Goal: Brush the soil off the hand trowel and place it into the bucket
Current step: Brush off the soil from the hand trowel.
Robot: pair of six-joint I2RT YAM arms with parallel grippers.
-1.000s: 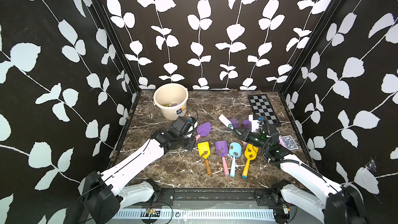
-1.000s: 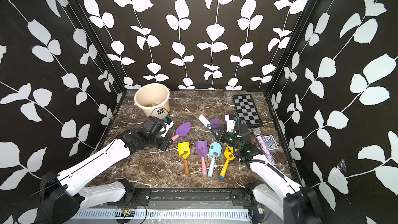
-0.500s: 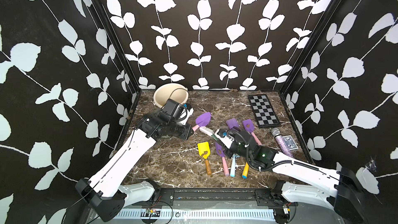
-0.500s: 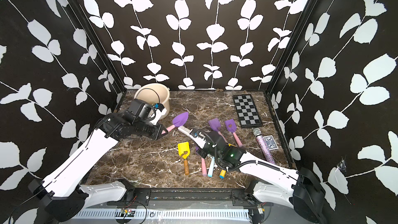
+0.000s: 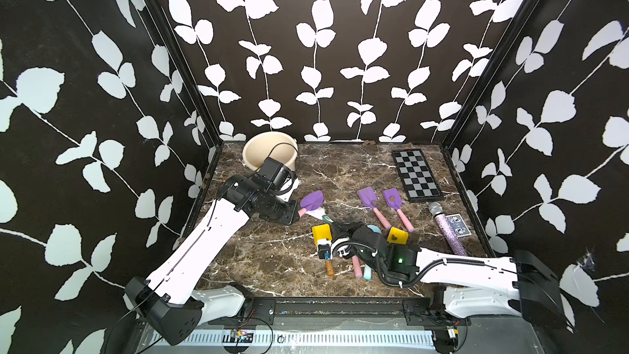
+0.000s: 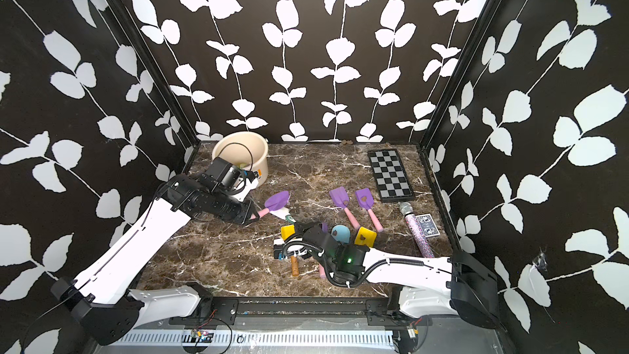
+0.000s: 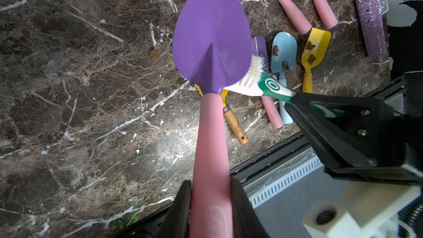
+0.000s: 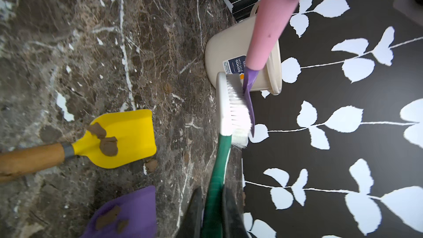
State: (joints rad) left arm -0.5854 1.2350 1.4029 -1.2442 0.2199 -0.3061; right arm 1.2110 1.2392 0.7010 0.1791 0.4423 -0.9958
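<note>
Purple-bladed trowel [image 5: 311,200] held above the surface [image 5: 272,267], pink handle pinched in the left fingers [image 7: 186,200], blade aimed right and slightly back, axis near level. A second ago we saw the right arm [image 5: 459,263] hold the brush off to the trowel's right; now the right fingers [image 8: 230,211] still clamp the brush [image 7: 251,74], bristles on the blade. Bucket [image 5: 262,148] behind the left arm [image 5: 204,233], contents mostly hidden.

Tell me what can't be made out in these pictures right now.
- Bucket contents: in both top views the left arm covers part of the inside.
- Held purple trowel, brushed face: left wrist view shows only its back, right wrist view its edge.
- Blue trowel: top views, right arm covers much.
</note>
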